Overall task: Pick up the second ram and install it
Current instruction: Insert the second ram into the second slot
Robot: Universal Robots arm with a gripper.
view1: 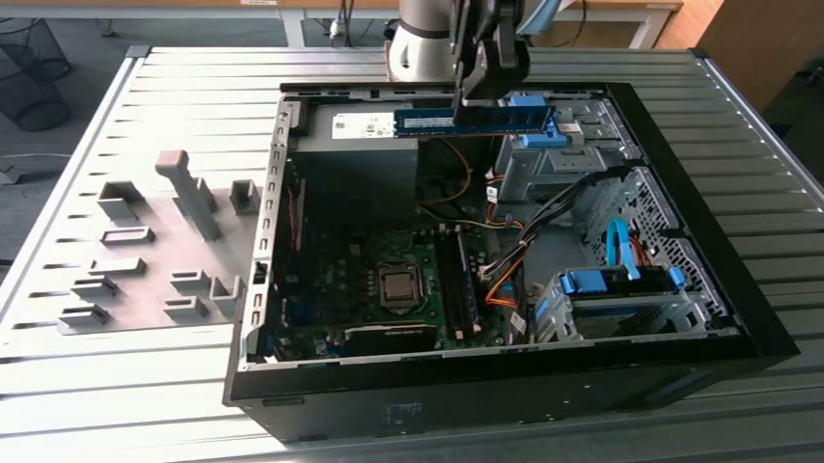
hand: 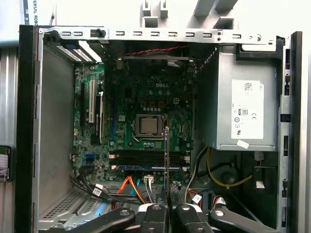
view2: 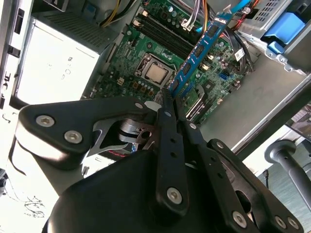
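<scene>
The second ram [view1: 477, 120] is a long blue-green stick with black chips, held level in the air above the back of the open PC case [view1: 721, 318]. My gripper [view1: 480, 96] is shut on its upper edge. In the second wrist view the ram [view2: 199, 51] sticks out from between the fingertips [view2: 167, 104], over the motherboard [view2: 146, 48]. The first wrist view shows the ram [hand: 166, 150] edge-on, crossing the black memory slots [hand: 146, 156]. Another blue stick [hand: 146, 167] sits in the slot beside them.
Grey fixture blocks [view1: 168, 260] stand on the slatted table at the exterior view's left. Inside the case are the CPU socket [view1: 399, 286], a grey power supply [hand: 243, 114], blue-tabbed drive cages [view1: 618, 285] and orange cables [view1: 503, 275].
</scene>
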